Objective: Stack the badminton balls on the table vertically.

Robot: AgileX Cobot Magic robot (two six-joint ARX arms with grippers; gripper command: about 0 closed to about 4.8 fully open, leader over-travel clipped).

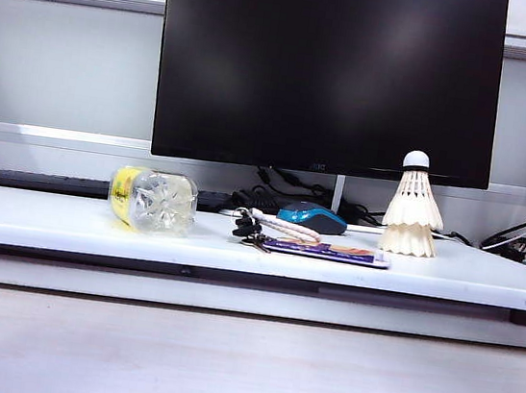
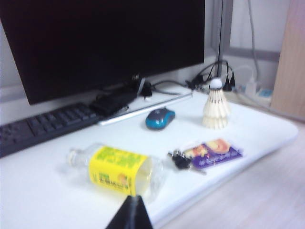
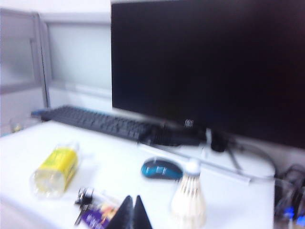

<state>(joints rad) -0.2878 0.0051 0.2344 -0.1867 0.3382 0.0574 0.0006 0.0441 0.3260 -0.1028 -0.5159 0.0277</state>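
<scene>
White tabletop point(image 1: 47, 217) holds two shuttlecocks point(image 1: 413, 216) stacked upright; left hand point(image 2: 129, 213) and right hand point(image 3: 133, 213), both closed and empty, hover apart from them.

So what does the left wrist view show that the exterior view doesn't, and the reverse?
Only the left wrist view: the left gripper, shut, held level in front of the bottle, and the bottle's yellow label side-on. Only the exterior view: the full monitor. Both: the stacked shuttlecocks standing cork up, the mouse and the keys. Neither shows the right gripper.
</scene>
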